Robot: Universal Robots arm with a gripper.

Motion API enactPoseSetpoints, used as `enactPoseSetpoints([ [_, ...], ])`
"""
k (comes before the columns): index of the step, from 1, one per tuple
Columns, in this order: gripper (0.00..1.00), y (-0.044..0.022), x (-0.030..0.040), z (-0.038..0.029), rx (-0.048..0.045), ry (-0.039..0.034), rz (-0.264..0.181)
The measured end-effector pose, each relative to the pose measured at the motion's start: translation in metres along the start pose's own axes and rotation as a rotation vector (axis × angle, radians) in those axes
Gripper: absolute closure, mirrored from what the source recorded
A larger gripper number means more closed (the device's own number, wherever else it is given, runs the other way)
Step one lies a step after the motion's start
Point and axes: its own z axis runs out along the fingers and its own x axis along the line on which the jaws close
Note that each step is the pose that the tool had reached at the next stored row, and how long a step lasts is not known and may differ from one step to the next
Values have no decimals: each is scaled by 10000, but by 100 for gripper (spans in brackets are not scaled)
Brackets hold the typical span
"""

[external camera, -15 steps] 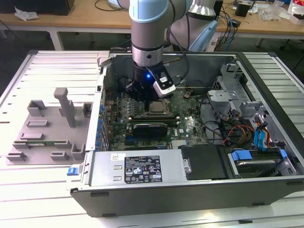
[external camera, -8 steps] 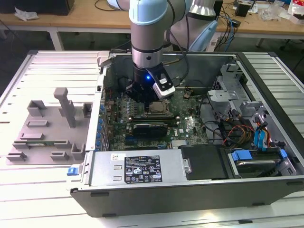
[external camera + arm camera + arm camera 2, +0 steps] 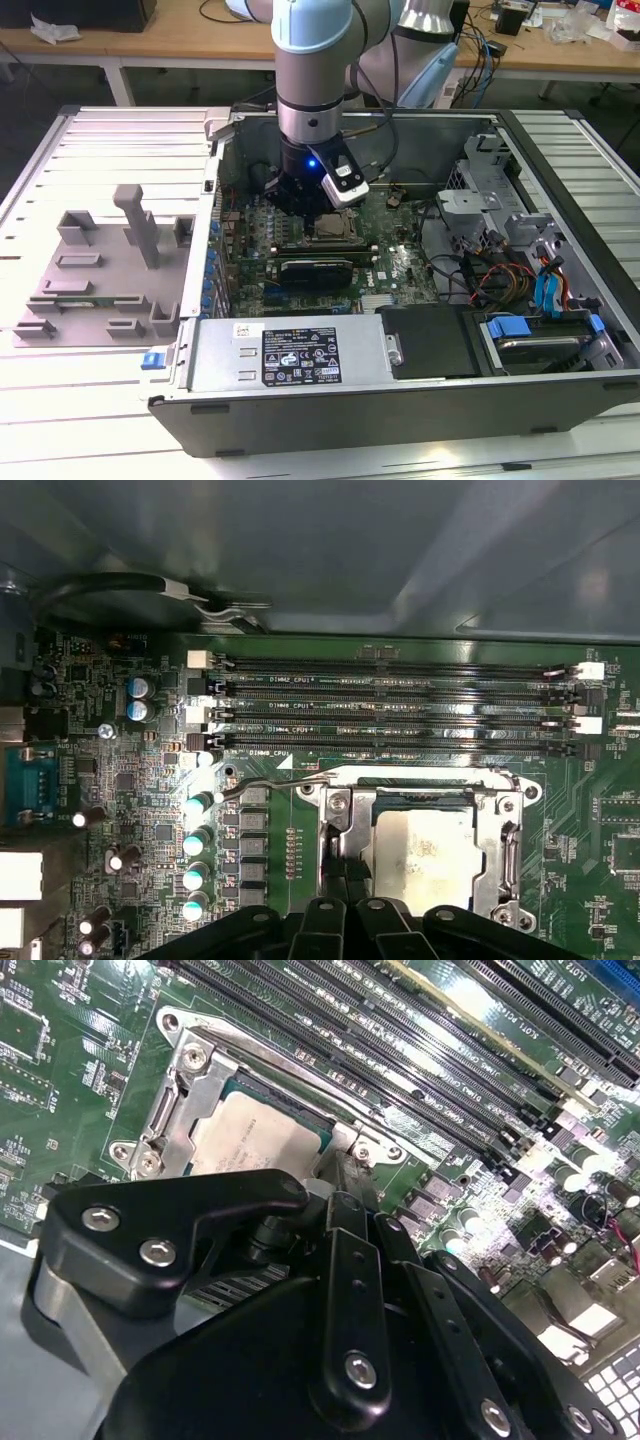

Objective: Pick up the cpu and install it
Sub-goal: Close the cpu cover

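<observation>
Slatted metal worktop [image 3: 100, 140] carries the open computer case [image 3: 400, 400], and your gripper [image 3: 305, 215] stands down inside it over the motherboard. You have the jaws drawn together with nothing between them. The cpu [image 3: 330, 228] lies flat in its socket directly under and just beside the jaws.

In both wrist views the tips [image 3: 340, 1175] [image 3: 340, 875] sit at one edge of the socket frame [image 3: 185, 1090] [image 3: 497, 850], with the cpu's [image 3: 255, 1135] [image 3: 420, 845] pale plate bare beyond them.

Past the socket from the jaws, the first wrist view gives you the memory slots [image 3: 400, 705], then the case wall [image 3: 350, 550] with a black cable [image 3: 110, 583] along it; a row of capacitors [image 3: 197, 840] stands to one side of the jaws.

On the exterior view's right of the jaws, cables [image 3: 480, 275] and the drive cage [image 3: 540, 335] crowd the case. The grey tray [image 3: 100, 270] lies outside, well apart on the exterior view's left.
</observation>
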Motion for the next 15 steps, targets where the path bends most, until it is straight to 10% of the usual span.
enactPoseSetpoints([
  [8, 89, -1, -1, -54, 4, 3, 0],
  [15, 89, -4, -9, -355, 3, 2, -4],
])
